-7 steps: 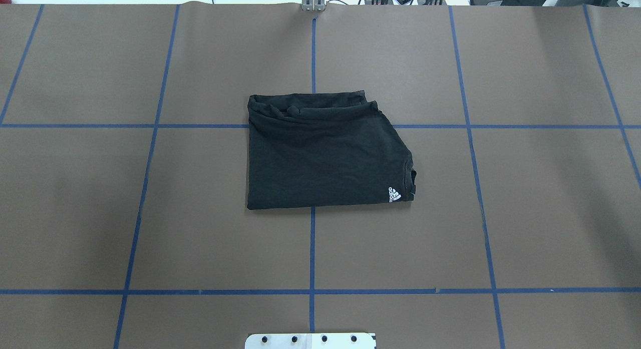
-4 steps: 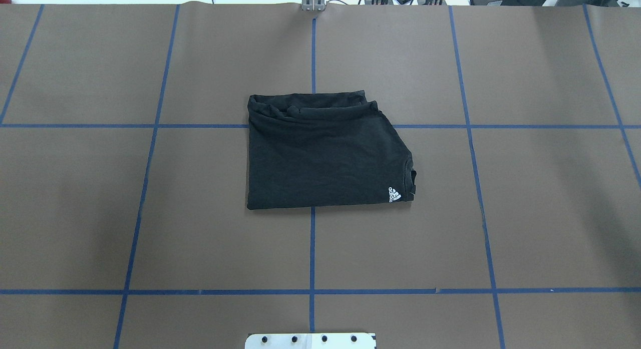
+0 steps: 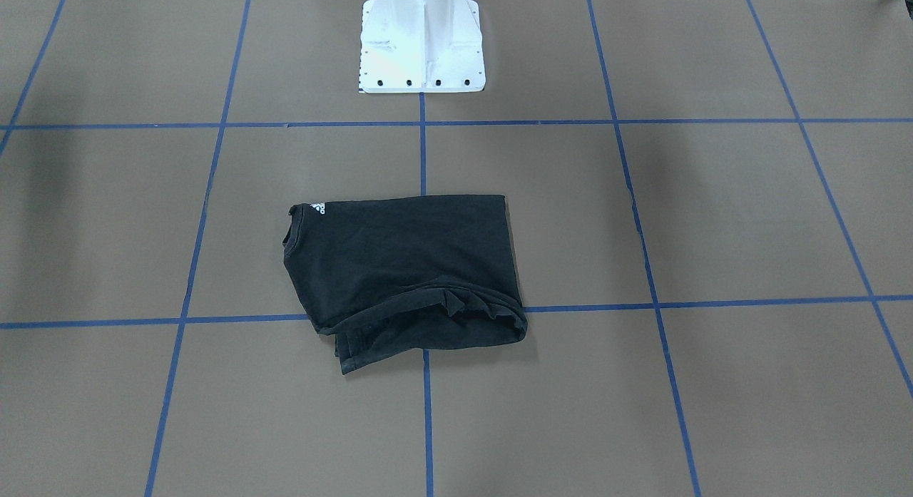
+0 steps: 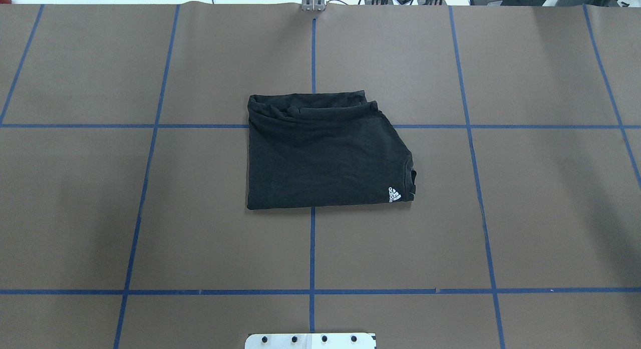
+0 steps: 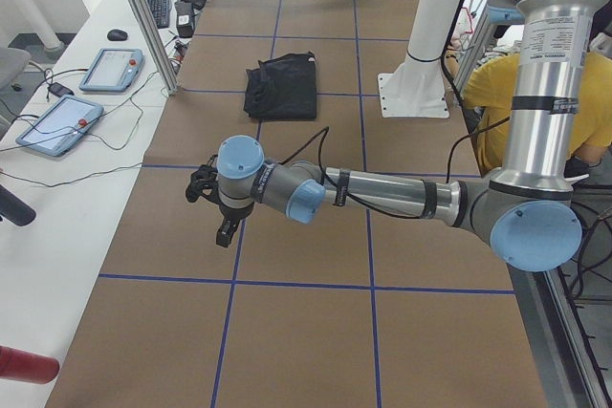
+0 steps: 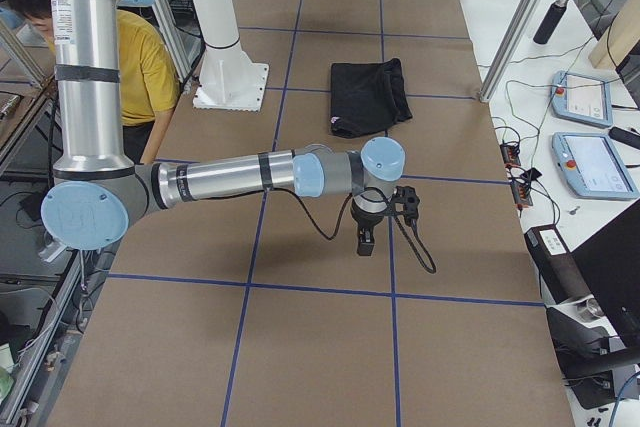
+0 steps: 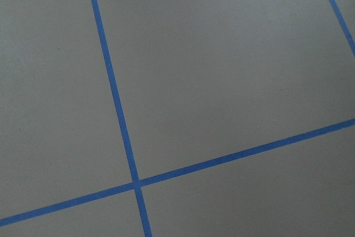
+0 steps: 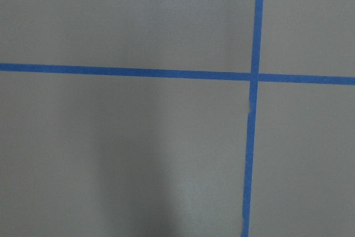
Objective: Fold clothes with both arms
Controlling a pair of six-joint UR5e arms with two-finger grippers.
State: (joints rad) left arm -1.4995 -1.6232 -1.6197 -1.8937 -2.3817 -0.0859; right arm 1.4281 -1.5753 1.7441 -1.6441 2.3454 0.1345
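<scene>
**One folded T-shirt mid-surface, both arms parked wide**

One black T-shirt [image 4: 325, 153] lies folded into a compact, roughly square packet near the middle of the brown surface [image 4: 200, 239], covering a crossing of the blue tape lines [image 4: 311, 249]. Its small white mark [image 4: 394, 194] sits at the corner nearest the robot, on the robot's right, beside the neck opening. The edge away from the robot is bunched into soft ridges.

Neither arm touches the shirt. The left arm [image 5: 382, 193] stretches low toward the robot's left end of the surface, wrist turned down, well apart from the shirt. The right arm [image 6: 230, 177] does the same toward the right end. Only the side views show their jaws, so I cannot tell whether either pair is apart or together. Both wrist cameras see only bare surface and tape. The white pedestal base [image 3: 421, 48] stands at the robot's edge.
</scene>
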